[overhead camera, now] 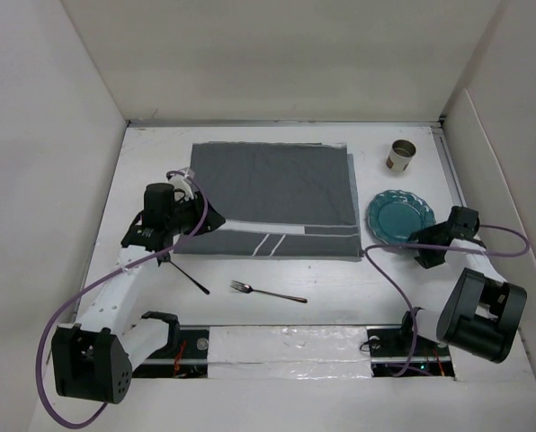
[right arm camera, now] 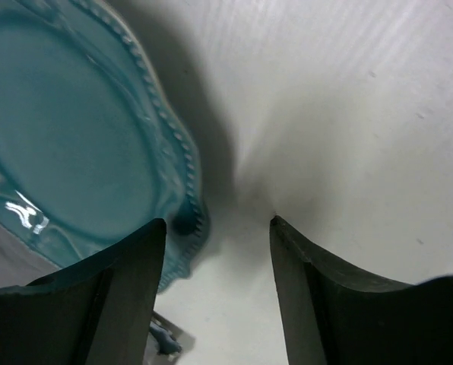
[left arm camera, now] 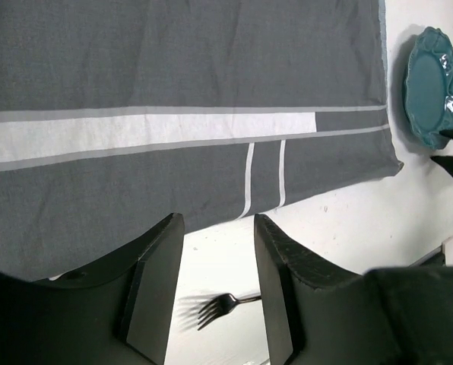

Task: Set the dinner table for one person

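Note:
The white dinner table (overhead camera: 340, 288) carries a dark grey striped cloth (overhead camera: 272, 193), a teal plate (overhead camera: 399, 216) to its right, and a metal fork (overhead camera: 268, 292) in front of it. My left gripper (overhead camera: 207, 216) is open and empty, well above the cloth's near left corner. In the left wrist view (left arm camera: 217, 220) its jaws frame the cloth's edge (left arm camera: 181, 61) and the fork (left arm camera: 219, 306). My right gripper (overhead camera: 415, 241) is open at the plate's near right rim. In the right wrist view (right arm camera: 217, 222) one finger is over the plate's rim (right arm camera: 67, 144) and the other is over bare table.
A tan cup (overhead camera: 401, 155) stands behind the plate. A thin dark utensil (overhead camera: 187, 274) lies left of the fork. White walls close in the table on three sides. The plate (left arm camera: 432, 84) also shows in the left wrist view.

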Action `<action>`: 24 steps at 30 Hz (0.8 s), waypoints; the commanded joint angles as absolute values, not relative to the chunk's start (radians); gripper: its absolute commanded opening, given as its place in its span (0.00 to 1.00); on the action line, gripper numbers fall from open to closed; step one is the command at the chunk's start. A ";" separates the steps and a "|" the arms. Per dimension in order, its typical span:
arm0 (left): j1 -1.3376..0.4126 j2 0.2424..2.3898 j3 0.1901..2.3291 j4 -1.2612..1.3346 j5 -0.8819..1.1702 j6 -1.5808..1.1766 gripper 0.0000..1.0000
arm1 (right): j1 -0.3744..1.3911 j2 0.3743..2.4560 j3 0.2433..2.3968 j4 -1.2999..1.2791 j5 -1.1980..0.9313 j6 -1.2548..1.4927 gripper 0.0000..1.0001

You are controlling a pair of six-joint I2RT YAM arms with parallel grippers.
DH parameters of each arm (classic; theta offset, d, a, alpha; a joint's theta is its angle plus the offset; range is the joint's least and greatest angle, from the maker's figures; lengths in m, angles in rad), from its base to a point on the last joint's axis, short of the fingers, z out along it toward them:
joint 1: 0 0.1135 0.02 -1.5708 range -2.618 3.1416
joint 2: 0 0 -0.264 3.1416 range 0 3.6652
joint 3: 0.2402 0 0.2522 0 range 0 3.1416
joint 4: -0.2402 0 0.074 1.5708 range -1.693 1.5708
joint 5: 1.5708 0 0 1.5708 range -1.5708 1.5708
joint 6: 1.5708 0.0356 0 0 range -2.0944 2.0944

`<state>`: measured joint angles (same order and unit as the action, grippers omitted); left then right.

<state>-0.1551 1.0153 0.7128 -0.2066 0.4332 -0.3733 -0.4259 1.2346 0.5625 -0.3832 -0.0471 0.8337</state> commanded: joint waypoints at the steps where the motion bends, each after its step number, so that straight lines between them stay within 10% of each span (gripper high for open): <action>1: -0.152 0.997 0.704 -0.201 0.466 -0.348 0.39 | -0.431 1.301 0.542 -0.231 -0.109 0.916 0.62; 9: -0.187 1.012 0.739 -0.212 0.426 -0.350 0.38 | -0.431 1.382 0.532 -0.152 -0.127 1.014 0.51; 18: -0.187 1.011 0.758 -0.213 0.408 -0.365 0.37 | -0.472 1.277 0.509 -0.176 -0.129 1.020 0.02; 24: -0.187 1.037 0.782 -0.207 0.408 -0.376 0.39 | -0.472 1.042 0.580 -0.293 -0.133 0.919 0.00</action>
